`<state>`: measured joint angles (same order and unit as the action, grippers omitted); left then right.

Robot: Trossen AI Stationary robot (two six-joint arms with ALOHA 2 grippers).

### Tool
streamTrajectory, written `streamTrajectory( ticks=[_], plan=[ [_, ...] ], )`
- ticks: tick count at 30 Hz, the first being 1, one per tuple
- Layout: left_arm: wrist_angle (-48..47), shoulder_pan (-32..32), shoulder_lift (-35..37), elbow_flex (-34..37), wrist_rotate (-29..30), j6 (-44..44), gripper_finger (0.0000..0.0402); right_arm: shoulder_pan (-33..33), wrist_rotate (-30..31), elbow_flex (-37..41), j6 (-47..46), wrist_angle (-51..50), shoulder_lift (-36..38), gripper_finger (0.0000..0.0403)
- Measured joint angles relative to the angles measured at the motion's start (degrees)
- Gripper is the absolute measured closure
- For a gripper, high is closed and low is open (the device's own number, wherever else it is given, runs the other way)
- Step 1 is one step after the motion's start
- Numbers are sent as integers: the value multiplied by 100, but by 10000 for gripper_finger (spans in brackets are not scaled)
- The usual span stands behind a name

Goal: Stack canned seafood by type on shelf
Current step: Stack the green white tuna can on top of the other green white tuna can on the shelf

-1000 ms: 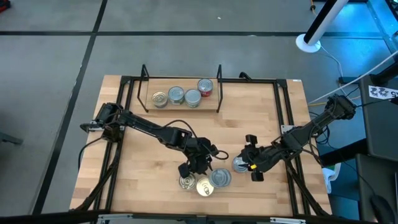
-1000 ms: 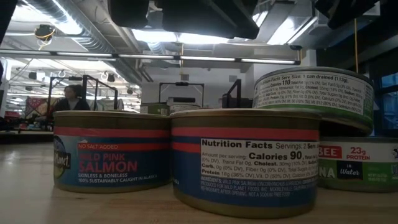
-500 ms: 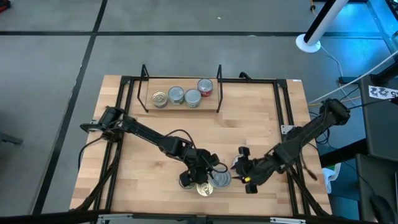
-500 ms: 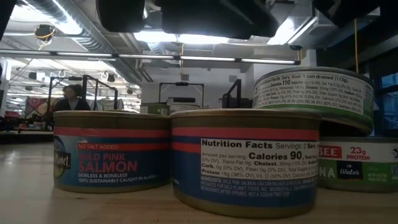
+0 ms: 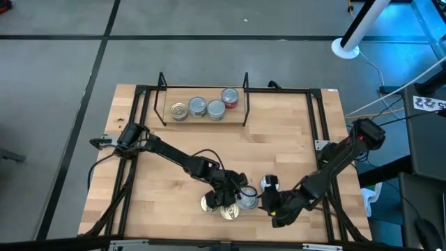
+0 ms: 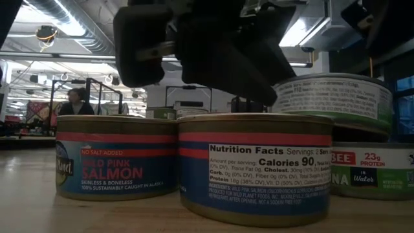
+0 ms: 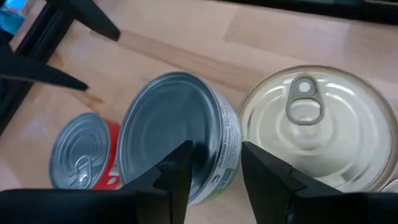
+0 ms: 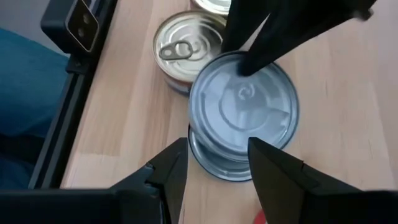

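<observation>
Several tins stand on the shelf (image 5: pixel 202 115) at the far side. More canned seafood sits near the table's front edge: two salmon tins (image 6: pixel 116 158) (image 6: pixel 255 168), a red-sided tin (image 7: pixel 81 155), and a green-labelled tin (image 6: pixel 372 168). A plain-faced tin (image 7: pixel 174 124) (image 8: pixel 242 112) sits tilted on top of that last one in the low view. My left gripper (image 5: pixel 235 194) (image 7: pixel 214 155) is open and has the plain-faced tin's rim between its fingers. My right gripper (image 5: pixel 269 203) (image 8: pixel 217 152) is open just short of that tin, over the red-sided one. My left gripper straddles the plain-faced tin's rim (image 7: pixel 219 163), slanting down from the table's left. One finger (image 7: pixel 180 168) lies over the tin's flat upper face and the other (image 7: pixel 261 174) stands outside its labelled side wall. The tin is tilted on what lies under it, which the tin hides.
A black metal frame (image 5: pixel 317 132) runs round the tabletop's left, far and right sides. Bare wood lies between the shelf and the front tins. Both arms meet over that front group. A person (image 6: pixel 74 103) shows in the room far behind.
Both grippers have sunk toward the front tins, the left one going right and toward the near edge, the right one left and toward the near edge. The plain-faced upper tin was tipped before and still is.
</observation>
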<state>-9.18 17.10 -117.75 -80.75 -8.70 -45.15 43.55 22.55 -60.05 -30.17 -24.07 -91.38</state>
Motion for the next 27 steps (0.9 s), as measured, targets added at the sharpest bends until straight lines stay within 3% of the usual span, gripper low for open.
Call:
streamTrajectory(
  ticks=[4, 17, 27],
  plan=[
    [3, 0, 7, 0, 53, -46, 286, -2, 21, 0, 12, -10, -69, 233],
    [-46, 11, 7, 8, 321, -105, 395, -5, 128, 0, 40, -432, -70, 233],
    [-37, 11, 9, 9, 316, 11, 400, -7, -541, 0, 41, -443, -70, 233]
  ],
)
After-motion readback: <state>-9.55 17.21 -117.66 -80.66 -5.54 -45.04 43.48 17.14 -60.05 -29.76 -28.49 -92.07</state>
